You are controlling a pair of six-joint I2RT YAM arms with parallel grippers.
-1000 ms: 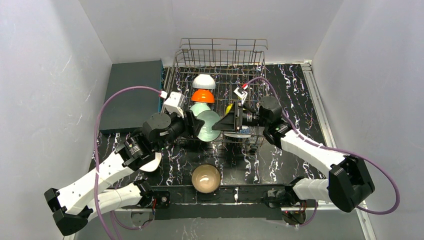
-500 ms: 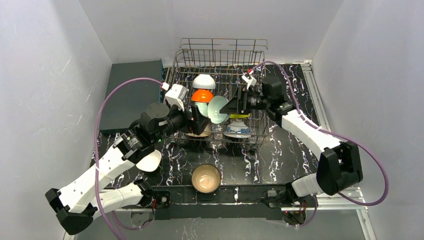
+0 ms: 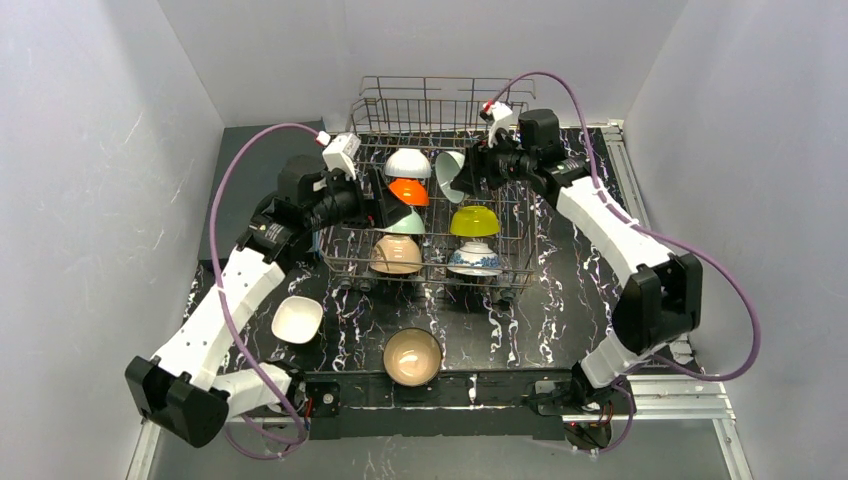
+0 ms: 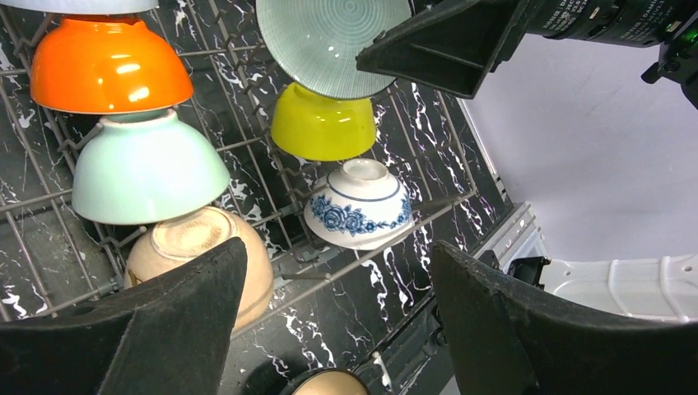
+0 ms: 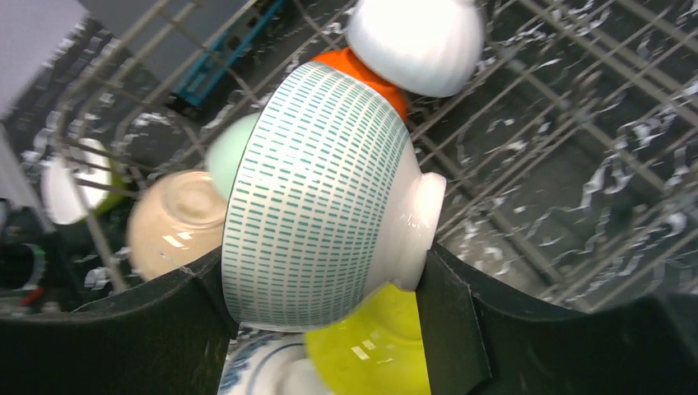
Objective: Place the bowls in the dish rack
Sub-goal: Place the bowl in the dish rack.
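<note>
The right gripper (image 5: 321,259) was clamped on a white bowl with teal dashes (image 5: 317,173), which was tipped on its side between the fingers above the dish rack (image 3: 440,88). A yellow bowl (image 5: 370,346) sat just below it. The left gripper (image 4: 337,259) hung with jaws spread and empty. Beneath it in the rack lay an orange bowl (image 4: 107,66), a mint green bowl (image 4: 144,169), a peach-tan bowl (image 4: 197,247) and a blue-and-white bowl (image 4: 358,206).

left arm (image 3: 215,310) and right arm (image 3: 600,225): white shells, black joints. a purple cable (image 3: 228,168) loops along each. white camera box (image 3: 340,153) at each wrist; matte black wedge-shaped fingers (image 4: 510,329).
</note>
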